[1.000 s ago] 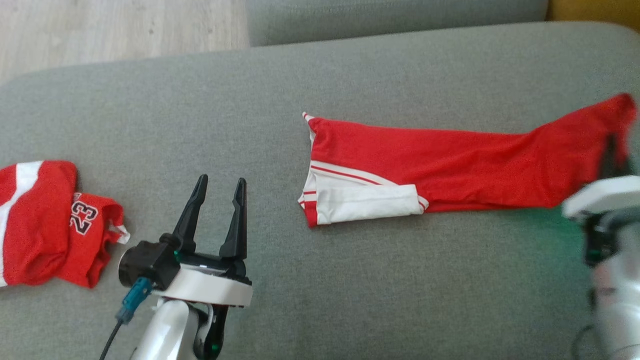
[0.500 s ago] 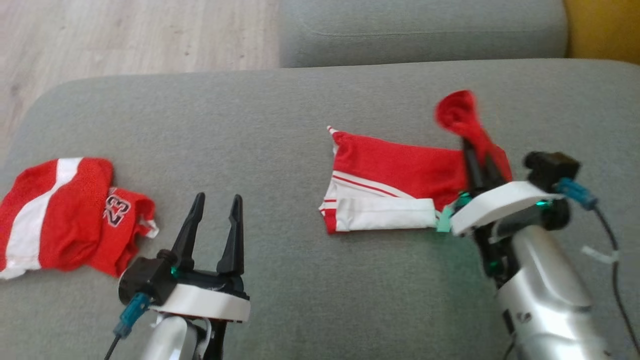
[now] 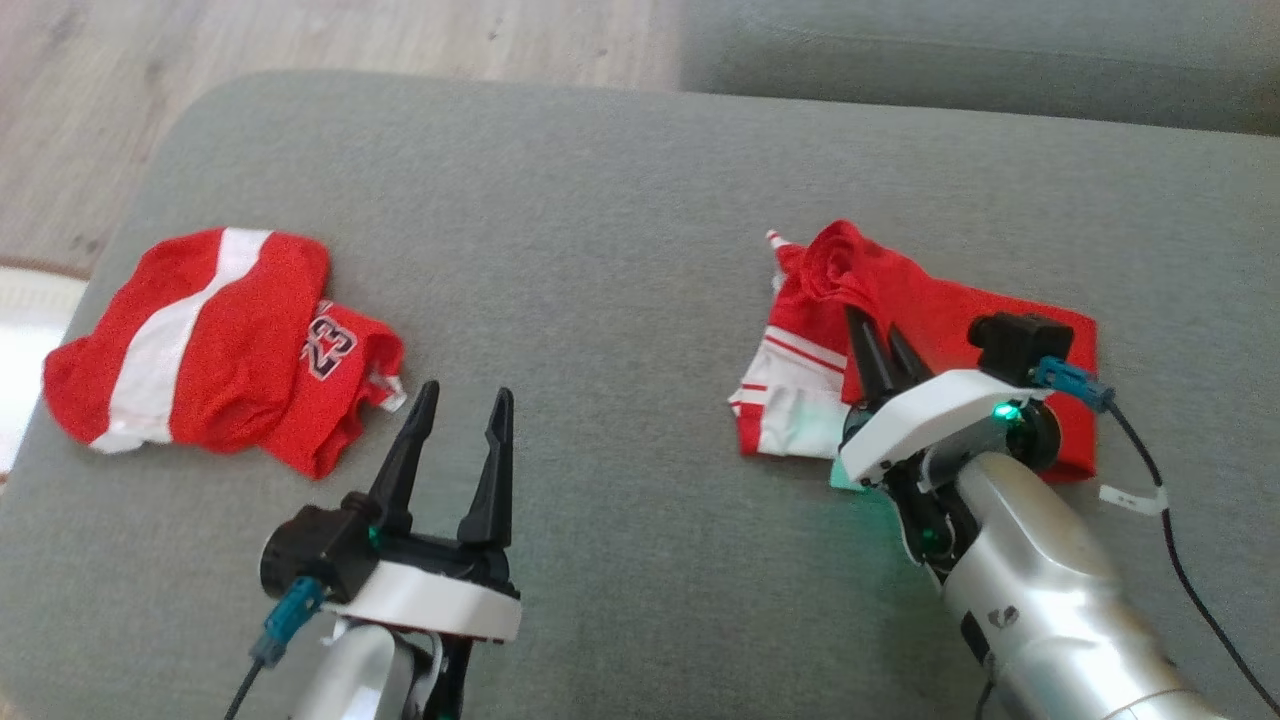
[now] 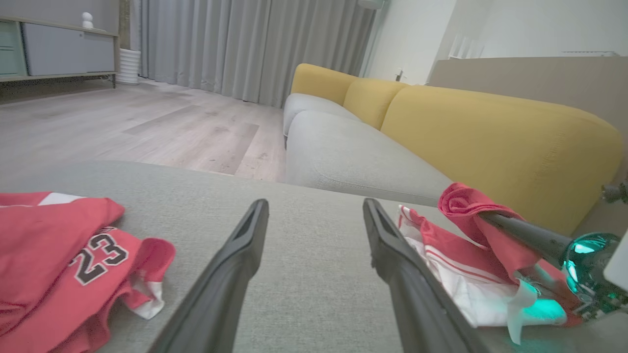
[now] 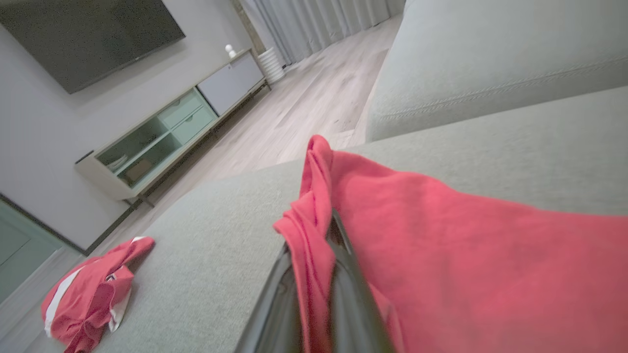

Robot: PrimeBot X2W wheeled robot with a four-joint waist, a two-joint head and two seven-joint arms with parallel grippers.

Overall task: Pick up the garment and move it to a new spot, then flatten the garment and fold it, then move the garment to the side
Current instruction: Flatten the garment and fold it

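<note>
Two dark fingers of the right gripper (image 3: 872,325) pinch a bunched fold of the soft red garment with white striped trim (image 3: 960,310). Their tips are buried in cloth, and the wrist hides the garment's near edge. It lies at 3 o'clock on the grey woven sofa cushion (image 3: 620,200). At 7 o'clock the left gripper (image 3: 467,392) stands wide apart over bare cushion, near the crumpled red jersey numbered 23 (image 3: 200,340) at 9 o'clock.
</note>
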